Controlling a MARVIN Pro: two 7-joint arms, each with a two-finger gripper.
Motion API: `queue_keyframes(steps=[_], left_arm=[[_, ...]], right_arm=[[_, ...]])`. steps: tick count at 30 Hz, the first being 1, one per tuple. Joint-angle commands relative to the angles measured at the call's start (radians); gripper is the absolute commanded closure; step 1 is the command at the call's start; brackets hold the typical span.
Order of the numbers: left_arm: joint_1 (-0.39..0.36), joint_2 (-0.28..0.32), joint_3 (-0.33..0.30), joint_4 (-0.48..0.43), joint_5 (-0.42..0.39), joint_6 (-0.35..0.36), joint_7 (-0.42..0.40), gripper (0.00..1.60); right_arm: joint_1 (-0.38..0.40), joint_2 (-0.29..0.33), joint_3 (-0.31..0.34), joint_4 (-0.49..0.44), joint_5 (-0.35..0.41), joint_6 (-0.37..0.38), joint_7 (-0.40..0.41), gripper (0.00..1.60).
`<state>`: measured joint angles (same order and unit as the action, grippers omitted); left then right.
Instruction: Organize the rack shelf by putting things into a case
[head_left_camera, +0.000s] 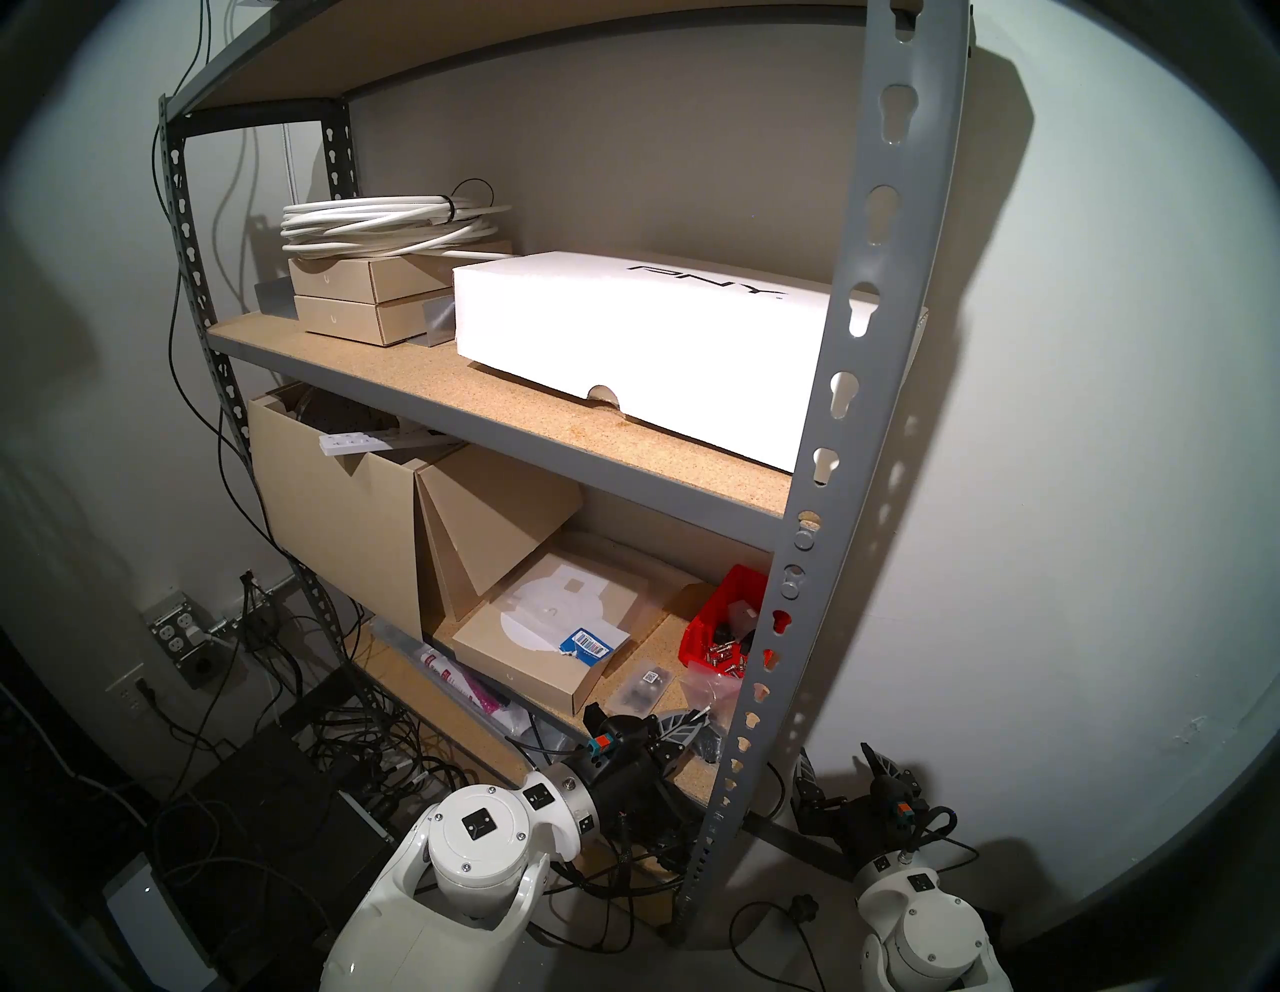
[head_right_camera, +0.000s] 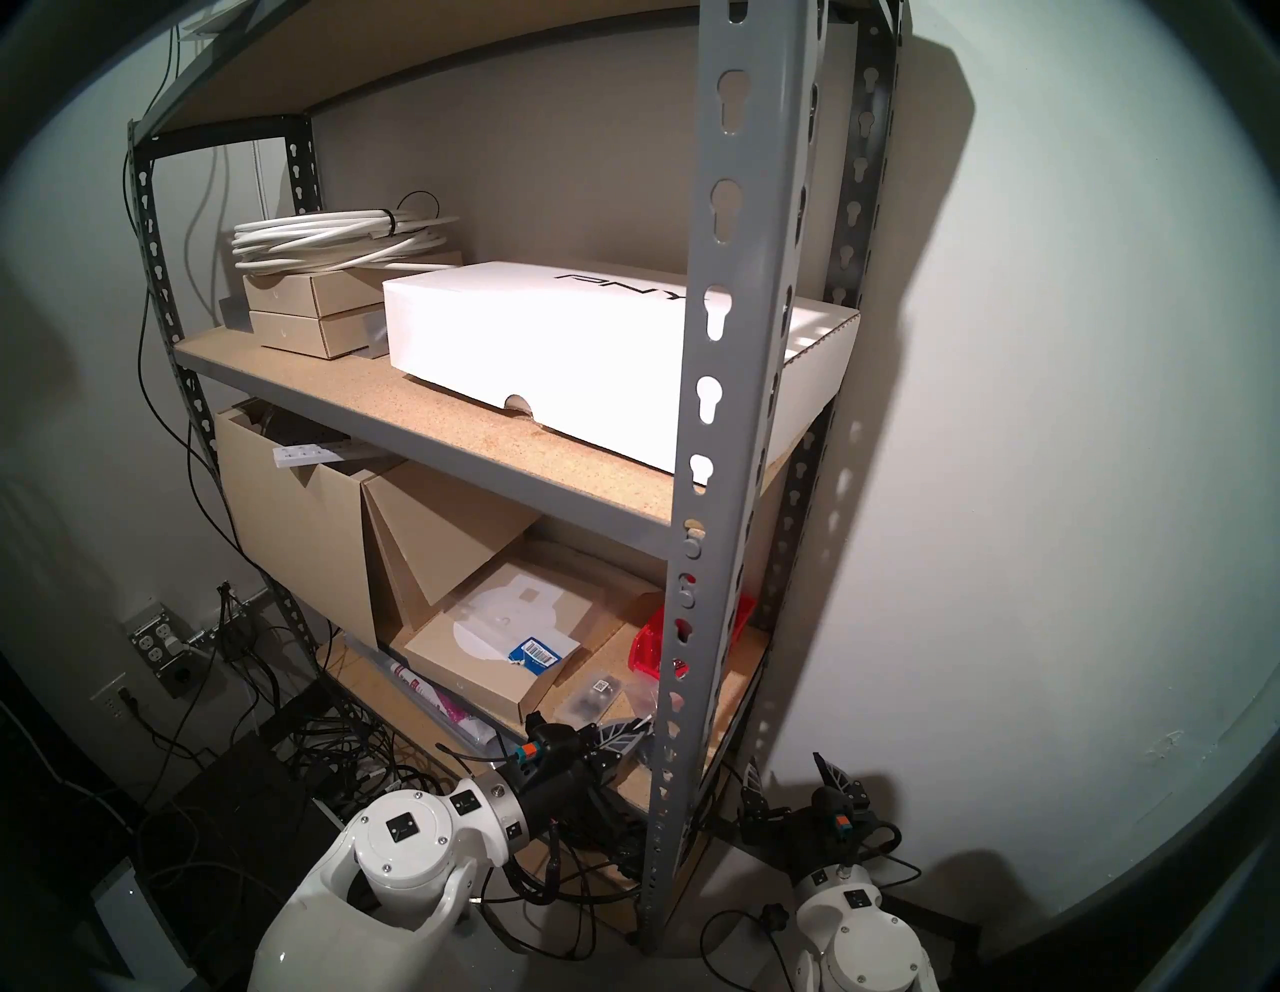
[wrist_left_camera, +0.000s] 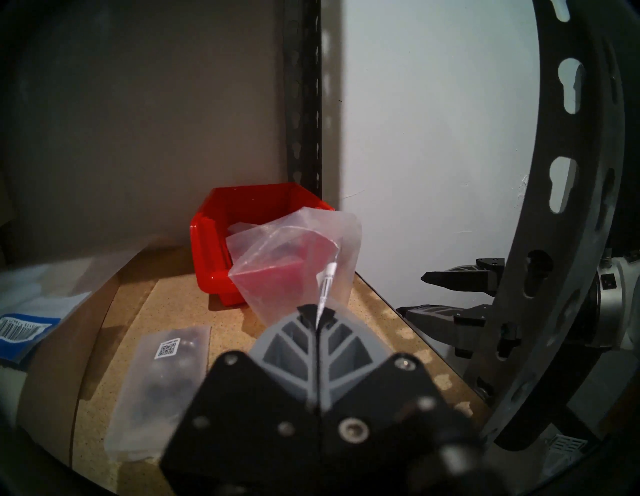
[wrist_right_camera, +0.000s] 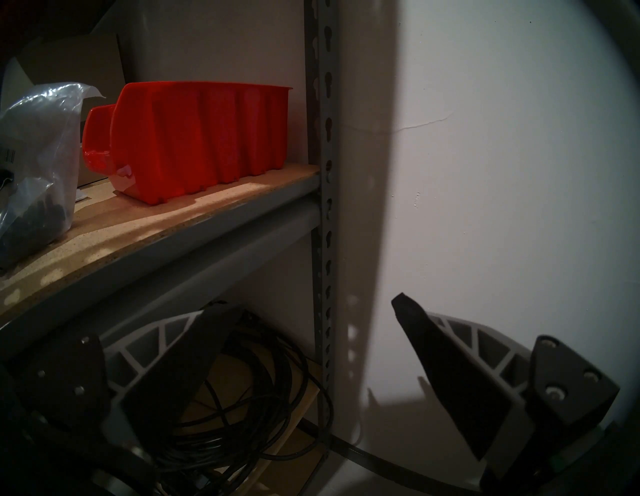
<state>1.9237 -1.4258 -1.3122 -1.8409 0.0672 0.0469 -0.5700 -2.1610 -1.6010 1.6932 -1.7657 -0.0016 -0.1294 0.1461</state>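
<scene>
On a lower shelf board, right end, the left gripper has its jaws pressed together on a clear bag, near the red bin; the bag's contents are hard to make out; a labelled bag lies flat, blurred; an upright half hides the bin from the head; the right gripper, beside the rack, is spread, holding nothing.
</scene>
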Motion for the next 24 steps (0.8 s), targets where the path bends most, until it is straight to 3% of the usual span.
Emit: queue_keyframes(steps=[1,13,24], left_arm=[[0.043,0.007,-0.023,-0.102,-0.033,-0.013,-0.007,1.60],[0.070,-0.001,-0.040,-0.187,-0.058,-0.017,-0.017,1.60],[-0.043,-0.054,-0.008,-0.145,-0.038,0.005,0.002,1.60]], right_arm=[[0.001,0.000,0.000,-0.017,0.000,-0.002,0.000,0.00],[0.001,0.000,0.000,-0.017,0.000,-0.002,0.000,0.00],[0.002,0.000,0.000,-0.016,0.000,-0.002,0.000,0.00]])
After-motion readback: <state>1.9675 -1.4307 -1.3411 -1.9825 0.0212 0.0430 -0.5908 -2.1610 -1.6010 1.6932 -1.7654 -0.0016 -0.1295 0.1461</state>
